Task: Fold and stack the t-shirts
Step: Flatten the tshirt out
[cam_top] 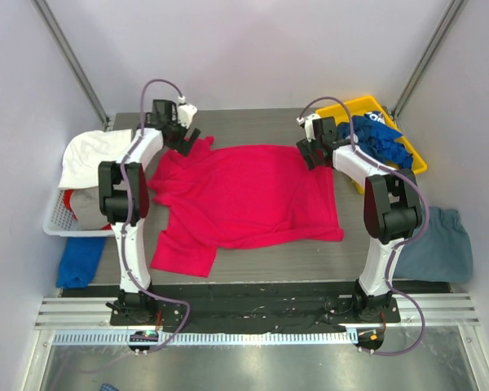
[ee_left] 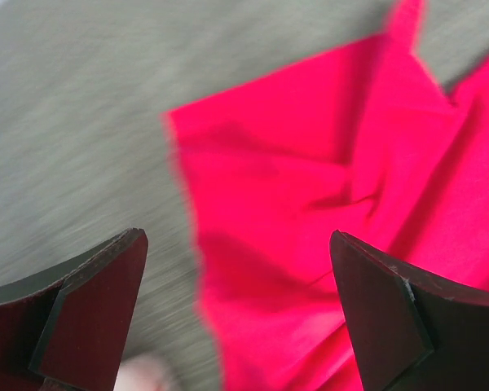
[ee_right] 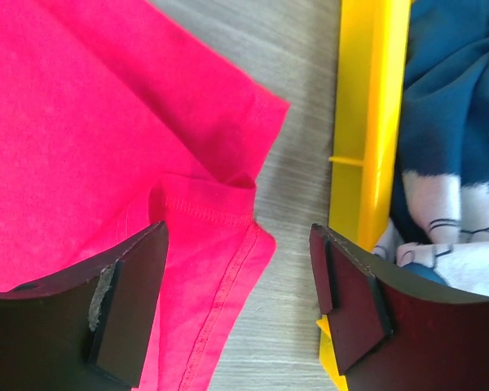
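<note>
Grey tabletop point(cam_top: 269, 261) around the edges of the pink-red t-shirt point(cam_top: 244, 191), left tool point(ee_left: 235, 236) and right tool point(ee_right: 236, 230) both wide open, empty.

One pink-red t-shirt point(cam_top: 253, 195), one grey-blue t-shirt point(cam_top: 444, 244), one yellow bin point(cam_top: 348, 104), one white basket point(cam_top: 55, 217)

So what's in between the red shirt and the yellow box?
Just bare grey table. The right wrist view shows it best: a strip of tabletop runs between the red shirt and the yellow box, with nothing lying on it.
</note>
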Controlling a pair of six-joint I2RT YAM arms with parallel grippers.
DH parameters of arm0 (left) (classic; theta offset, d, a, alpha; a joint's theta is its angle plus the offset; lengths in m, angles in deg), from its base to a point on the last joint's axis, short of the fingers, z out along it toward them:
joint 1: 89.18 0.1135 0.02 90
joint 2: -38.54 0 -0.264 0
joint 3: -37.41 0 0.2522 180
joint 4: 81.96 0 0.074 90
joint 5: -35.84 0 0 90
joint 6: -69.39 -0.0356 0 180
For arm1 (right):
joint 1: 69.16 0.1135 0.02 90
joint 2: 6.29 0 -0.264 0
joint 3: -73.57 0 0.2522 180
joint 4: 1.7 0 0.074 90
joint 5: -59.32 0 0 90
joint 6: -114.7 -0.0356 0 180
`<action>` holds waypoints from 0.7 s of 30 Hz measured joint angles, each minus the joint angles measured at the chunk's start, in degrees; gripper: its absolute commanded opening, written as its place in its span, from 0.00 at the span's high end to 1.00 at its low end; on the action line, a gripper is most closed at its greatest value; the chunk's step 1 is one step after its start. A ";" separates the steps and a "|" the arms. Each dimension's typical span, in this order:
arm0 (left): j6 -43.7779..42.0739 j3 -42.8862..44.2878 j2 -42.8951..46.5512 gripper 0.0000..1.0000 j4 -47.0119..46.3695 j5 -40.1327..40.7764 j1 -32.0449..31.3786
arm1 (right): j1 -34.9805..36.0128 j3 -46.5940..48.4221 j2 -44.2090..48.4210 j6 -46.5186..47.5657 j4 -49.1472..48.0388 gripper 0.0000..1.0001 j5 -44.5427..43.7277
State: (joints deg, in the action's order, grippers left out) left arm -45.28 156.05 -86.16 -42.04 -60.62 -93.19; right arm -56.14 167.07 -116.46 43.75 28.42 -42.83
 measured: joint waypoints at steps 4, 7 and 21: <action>0.00 1.18 -4.39 0.00 -0.20 0.81 -2.60 | 0.00 1.03 0.00 0.04 -1.25 0.21 -0.44; 0.00 3.43 -6.71 0.00 -0.35 1.55 -3.41 | 0.00 2.62 -0.48 0.15 -2.64 0.21 -0.74; -2.62 6.56 -9.29 0.00 -2.16 5.35 -4.20 | 0.04 10.95 -15.47 3.06 -8.15 0.22 -1.86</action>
State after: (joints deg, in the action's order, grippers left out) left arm -47.90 162.61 -95.45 -44.21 -55.27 -97.39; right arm -56.10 178.02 -131.94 46.81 20.27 -44.68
